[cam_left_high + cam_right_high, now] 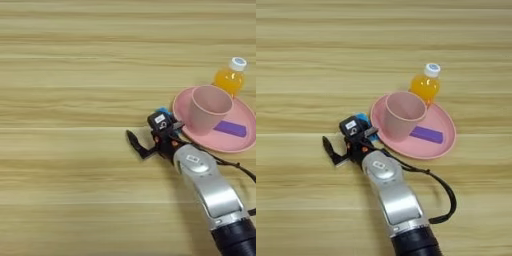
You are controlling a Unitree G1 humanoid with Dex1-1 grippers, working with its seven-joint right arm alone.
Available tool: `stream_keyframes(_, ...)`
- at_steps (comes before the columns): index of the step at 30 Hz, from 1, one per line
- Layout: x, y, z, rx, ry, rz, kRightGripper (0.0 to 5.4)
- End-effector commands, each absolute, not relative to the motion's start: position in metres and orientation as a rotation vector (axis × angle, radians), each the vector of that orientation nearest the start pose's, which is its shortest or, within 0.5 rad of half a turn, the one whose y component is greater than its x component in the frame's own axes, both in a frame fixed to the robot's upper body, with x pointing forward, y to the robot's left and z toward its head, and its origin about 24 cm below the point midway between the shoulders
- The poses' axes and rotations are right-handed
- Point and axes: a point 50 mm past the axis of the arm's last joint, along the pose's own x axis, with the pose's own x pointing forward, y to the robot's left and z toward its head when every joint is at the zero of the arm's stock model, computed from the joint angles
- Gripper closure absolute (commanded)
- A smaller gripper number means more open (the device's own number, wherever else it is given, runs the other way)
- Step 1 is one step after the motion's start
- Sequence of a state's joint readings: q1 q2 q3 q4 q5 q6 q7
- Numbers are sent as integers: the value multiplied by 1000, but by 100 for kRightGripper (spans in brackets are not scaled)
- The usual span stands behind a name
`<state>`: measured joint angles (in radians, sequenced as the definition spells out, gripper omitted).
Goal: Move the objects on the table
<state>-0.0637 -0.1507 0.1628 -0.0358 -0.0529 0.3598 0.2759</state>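
Blue block [362, 119] sits just behind the spread-apart pincer [341, 142], beside pink plate [446, 137].

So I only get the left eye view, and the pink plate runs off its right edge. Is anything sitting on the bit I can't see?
Observer: No. The right eye view shows the whole plate, and the part to the right of the purple block is bare.
Visitor: And the black cable that leaves my picture on the right?
Observer: The cable curves round in a loop and joins the arm lower down, near its black end.
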Motion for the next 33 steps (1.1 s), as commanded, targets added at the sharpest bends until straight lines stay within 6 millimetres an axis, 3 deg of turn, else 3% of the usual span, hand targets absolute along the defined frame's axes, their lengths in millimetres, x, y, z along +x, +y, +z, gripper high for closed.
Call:
stream_keyframes(1,272,-127,52,-170,172,371,3)
stream_keyframes(33,275,-125,43,7,344,358,3)
